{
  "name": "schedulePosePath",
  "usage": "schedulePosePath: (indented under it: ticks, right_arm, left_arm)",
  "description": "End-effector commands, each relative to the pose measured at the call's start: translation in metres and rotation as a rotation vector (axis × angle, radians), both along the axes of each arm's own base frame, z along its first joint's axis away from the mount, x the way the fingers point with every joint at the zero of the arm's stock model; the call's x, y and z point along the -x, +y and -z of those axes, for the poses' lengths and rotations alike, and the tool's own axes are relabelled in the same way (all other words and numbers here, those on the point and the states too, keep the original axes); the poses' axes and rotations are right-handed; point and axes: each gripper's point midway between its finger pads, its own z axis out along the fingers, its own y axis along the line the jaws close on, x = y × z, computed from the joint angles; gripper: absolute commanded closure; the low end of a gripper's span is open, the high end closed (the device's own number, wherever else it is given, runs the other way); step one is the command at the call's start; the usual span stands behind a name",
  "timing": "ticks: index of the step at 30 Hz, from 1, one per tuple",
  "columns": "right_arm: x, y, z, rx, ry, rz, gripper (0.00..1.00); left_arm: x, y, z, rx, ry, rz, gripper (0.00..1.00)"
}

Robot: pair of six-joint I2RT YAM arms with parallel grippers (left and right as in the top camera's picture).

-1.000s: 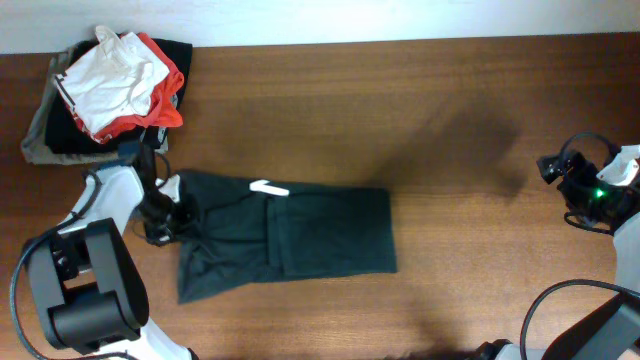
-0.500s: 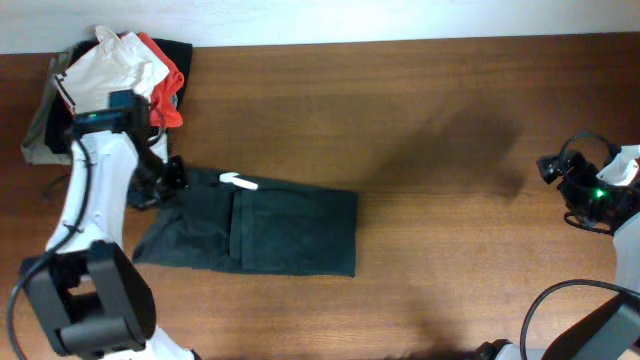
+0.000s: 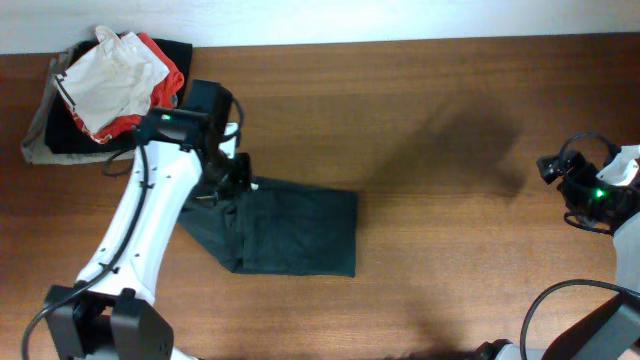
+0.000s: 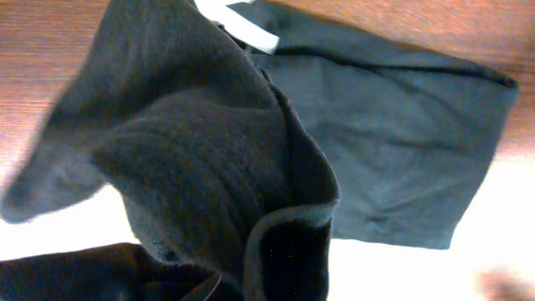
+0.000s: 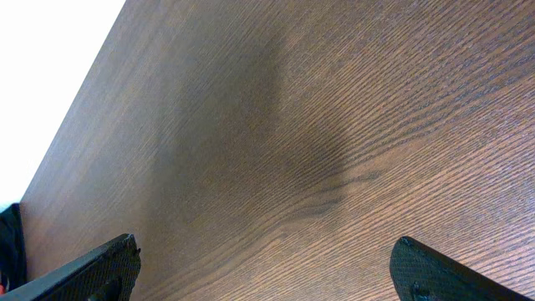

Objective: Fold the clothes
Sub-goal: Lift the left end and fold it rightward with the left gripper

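Observation:
A dark green garment (image 3: 295, 230) lies partly folded on the wooden table, left of centre, with a small white tag (image 4: 242, 25) near its top edge. My left gripper (image 3: 228, 178) is shut on the garment's left end and holds that fold lifted over the flat part; the raised cloth (image 4: 201, 159) fills the left wrist view and hides the fingers. My right gripper (image 5: 267, 272) is open and empty over bare wood at the table's far right edge (image 3: 590, 195).
A pile of clothes (image 3: 105, 85), white and red on top of dark pieces, sits at the back left corner. The right arm's base and cables stand at the right edge of the table (image 3: 450, 130).
My left gripper has carried the garment's left end up and to the right, over the rest of it. The garment slid left, then its left part doubled over. The right arm has not moved.

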Motion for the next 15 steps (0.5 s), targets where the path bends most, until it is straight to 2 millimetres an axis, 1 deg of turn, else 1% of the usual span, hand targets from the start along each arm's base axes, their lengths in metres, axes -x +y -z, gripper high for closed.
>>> schedulePosePath:
  ticks: [1, 5, 10, 11, 15]
  right_arm:
    - [-0.001, -0.003, -0.002, 0.012, -0.005, -0.002, 0.01]
    - [-0.001, -0.003, -0.002, 0.012, -0.005, -0.002, 0.01]
    - [-0.001, -0.003, -0.002, 0.012, -0.005, -0.002, 0.01]
    - [-0.001, -0.003, -0.002, 0.012, -0.005, -0.002, 0.01]
    - [-0.001, -0.003, -0.002, 0.012, -0.005, -0.002, 0.01]
  left_arm:
    - [0.002, -0.022, -0.011, 0.032, -0.030, 0.002, 1.00]
    - [0.008, -0.040, -0.011, 0.039, -0.024, 0.011, 0.99]
    - [0.013, -0.073, -0.013, 0.059, -0.052, 0.055, 0.99]
    - [0.013, -0.083, -0.014, 0.072, -0.065, 0.050, 0.99]
    - [0.013, -0.104, -0.010, 0.085, -0.079, 0.082, 0.99]
